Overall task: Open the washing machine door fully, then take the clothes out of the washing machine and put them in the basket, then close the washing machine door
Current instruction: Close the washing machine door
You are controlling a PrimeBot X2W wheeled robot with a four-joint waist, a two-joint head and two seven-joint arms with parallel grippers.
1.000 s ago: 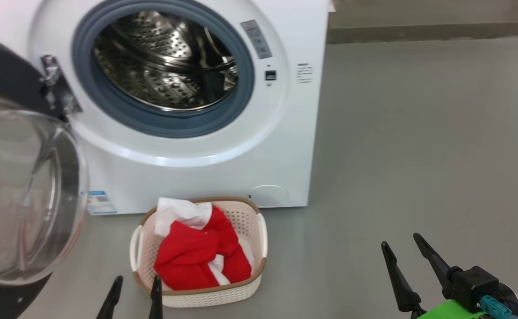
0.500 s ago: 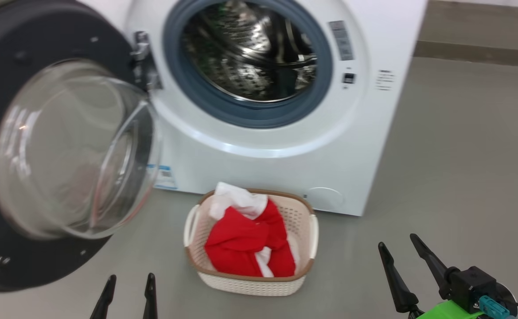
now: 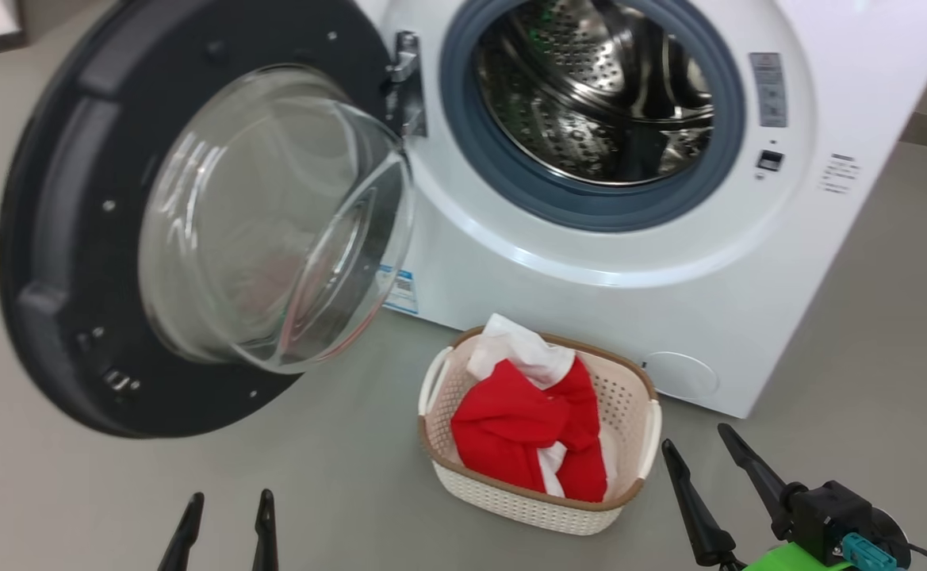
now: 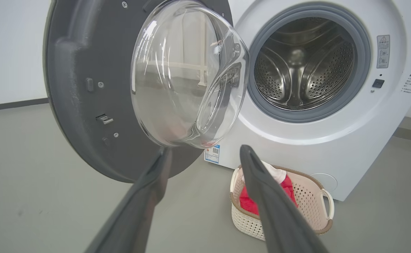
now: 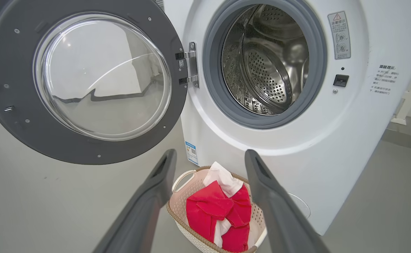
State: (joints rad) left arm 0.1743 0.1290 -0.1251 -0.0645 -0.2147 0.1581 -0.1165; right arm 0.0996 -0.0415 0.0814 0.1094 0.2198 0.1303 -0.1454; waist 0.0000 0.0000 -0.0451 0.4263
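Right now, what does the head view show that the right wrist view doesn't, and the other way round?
Head view: the left gripper and right gripper together, both open and empty, plus the full rim of the basket. Right wrist view: a white frame at its right edge, beyond the washing machine. Both: the washing machine door standing open, the empty drum, and the clothes in the basket.

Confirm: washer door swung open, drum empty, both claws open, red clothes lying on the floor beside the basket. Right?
Not quite. The clothes lie inside the basket, not on the floor beside it; the head view shows this. The rest holds: the door is swung open, the drum is empty, and the left claw and right claw are both open.
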